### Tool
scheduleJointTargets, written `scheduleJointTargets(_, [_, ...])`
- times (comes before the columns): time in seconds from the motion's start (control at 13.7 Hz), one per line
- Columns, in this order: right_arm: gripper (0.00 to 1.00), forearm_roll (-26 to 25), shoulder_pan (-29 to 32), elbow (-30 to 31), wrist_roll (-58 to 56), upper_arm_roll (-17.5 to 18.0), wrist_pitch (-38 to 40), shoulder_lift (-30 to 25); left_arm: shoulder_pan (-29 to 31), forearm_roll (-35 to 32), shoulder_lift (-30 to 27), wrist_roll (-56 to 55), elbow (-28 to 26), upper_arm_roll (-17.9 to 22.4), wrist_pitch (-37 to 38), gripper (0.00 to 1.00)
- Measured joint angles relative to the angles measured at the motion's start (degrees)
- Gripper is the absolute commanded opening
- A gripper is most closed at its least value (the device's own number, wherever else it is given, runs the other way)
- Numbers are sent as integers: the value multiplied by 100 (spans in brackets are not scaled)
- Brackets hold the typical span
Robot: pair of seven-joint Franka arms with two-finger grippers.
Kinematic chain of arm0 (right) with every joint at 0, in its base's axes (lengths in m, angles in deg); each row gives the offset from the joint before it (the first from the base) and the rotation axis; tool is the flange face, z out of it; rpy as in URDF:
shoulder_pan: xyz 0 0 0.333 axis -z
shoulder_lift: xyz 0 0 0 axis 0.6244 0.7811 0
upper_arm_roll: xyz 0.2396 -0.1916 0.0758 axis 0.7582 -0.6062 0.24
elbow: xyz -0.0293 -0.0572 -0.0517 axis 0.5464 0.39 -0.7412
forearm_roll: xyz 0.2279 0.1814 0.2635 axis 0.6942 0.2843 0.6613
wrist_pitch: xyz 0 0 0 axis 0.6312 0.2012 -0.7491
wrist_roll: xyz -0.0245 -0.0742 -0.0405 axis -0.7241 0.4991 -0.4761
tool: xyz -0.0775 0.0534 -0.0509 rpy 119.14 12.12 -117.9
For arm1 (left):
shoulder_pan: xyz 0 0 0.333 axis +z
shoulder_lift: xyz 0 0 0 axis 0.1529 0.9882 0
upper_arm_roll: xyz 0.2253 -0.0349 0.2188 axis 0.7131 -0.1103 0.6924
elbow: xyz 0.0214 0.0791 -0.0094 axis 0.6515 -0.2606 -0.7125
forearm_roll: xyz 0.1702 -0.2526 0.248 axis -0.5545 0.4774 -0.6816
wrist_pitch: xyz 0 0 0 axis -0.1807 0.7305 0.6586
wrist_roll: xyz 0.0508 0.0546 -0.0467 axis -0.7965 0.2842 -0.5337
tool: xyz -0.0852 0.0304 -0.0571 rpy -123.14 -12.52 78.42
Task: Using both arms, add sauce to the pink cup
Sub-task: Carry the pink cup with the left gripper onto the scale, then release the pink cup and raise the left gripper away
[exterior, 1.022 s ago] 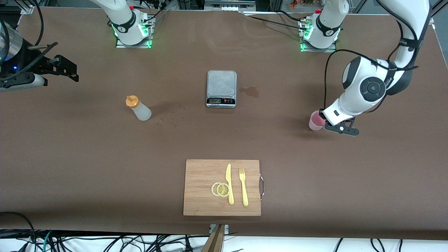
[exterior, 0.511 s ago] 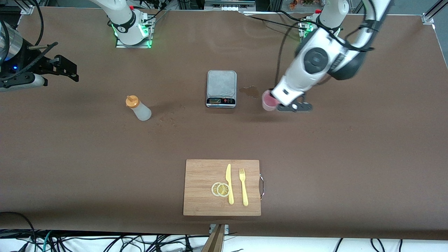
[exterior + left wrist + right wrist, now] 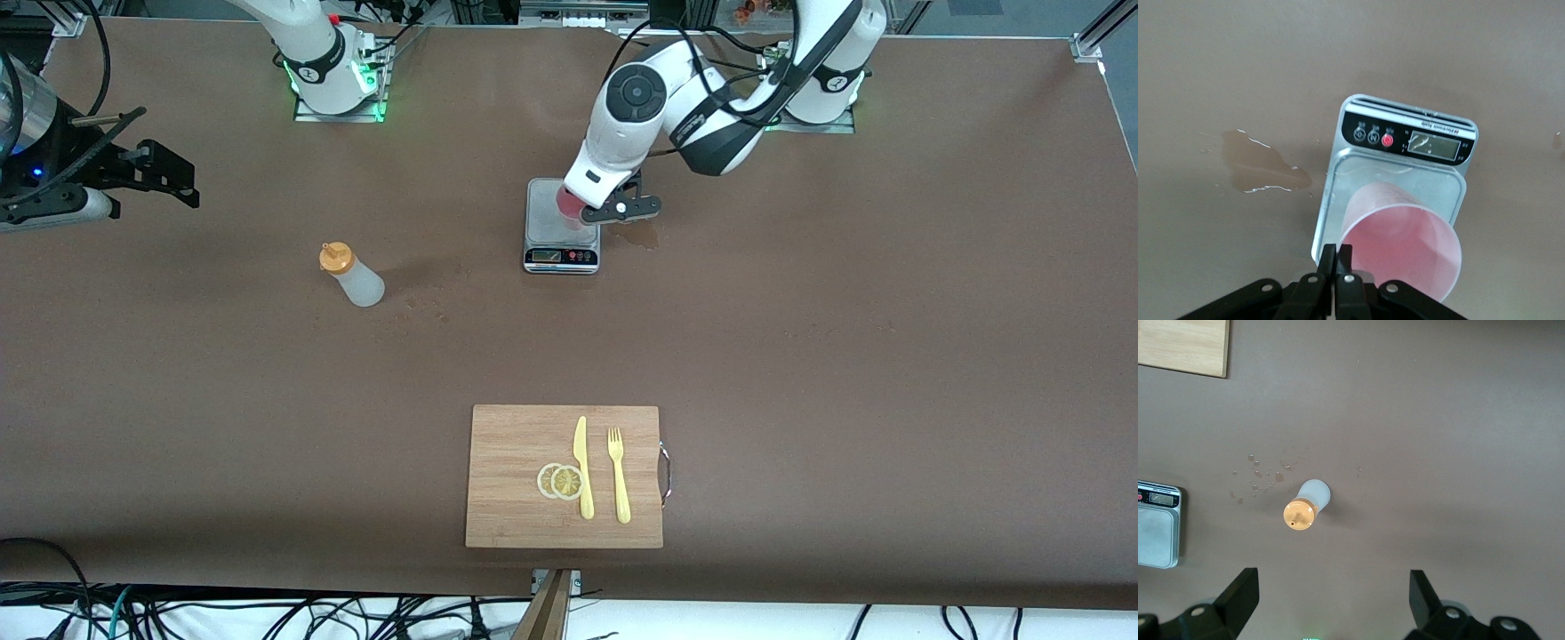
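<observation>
The left tool (image 3: 594, 210) hangs over the grey scale (image 3: 562, 226), its fingers (image 3: 1336, 275) pinched onto the rim of the pink cup (image 3: 1402, 245), which it holds upright just above the scale's platform (whether the cup's base touches the platform cannot be told). A small wet stain (image 3: 635, 233) lies on the bench (image 3: 889, 356) just beside the scale, toward the left arm's end. The sauce (image 3: 351, 275) stands alone on the bench toward the right arm's end, well apart from the scale, with a few droplets (image 3: 1265, 475) near it. The right tool (image 3: 1331, 600) waits high above the sauce, fingers spread wide and holding nothing. Nearer the front camera, a wooden cutting board (image 3: 516, 498) carries two lemon slices (image 3: 560, 481), a yellow knife (image 3: 582, 467) and a yellow fork (image 3: 618, 476).
</observation>
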Motion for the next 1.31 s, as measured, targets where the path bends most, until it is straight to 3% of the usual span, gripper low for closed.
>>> scheduleJointTargets(0.07, [100, 0, 0, 0, 0, -2, 0, 0, -42, 0, 108, -8, 7, 3, -70, 86])
scheduleJointTargets(0.15, [100, 0, 1, 0, 0, -3, 0, 0, -85, 0, 199, -72, 13, 4, -113, 100])
scheduleJointTargets(0.51, [100, 0, 1, 0, 0, -5, 0, 0, -107, 0, 182, -240, 235, 20, 86, 100])
scheduleJointTargets(0.66, [100, 0, 2, 0, 0, -6, -3, 1, -40, 0, -36, -254, 623, 56, 944, 100])
scheduleJointTargets(0.88, [100, 0, 2, 0, 0, -7, -8, 4, 294, -4, -286, -130, 1798, 99, 2613, 100])
scheduleJointTargets(1.1, [100, -18, 37, 0, 0, -61, -9, 22, 1153, -10, -349, 1117, 2645, 148, 3572, 100])
scheduleJointTargets(1.31, [100, -18, 88, 0, -15, -385, -9, 18, 1931, -10, -355, 2699, 2877, 270, 3887, 100])
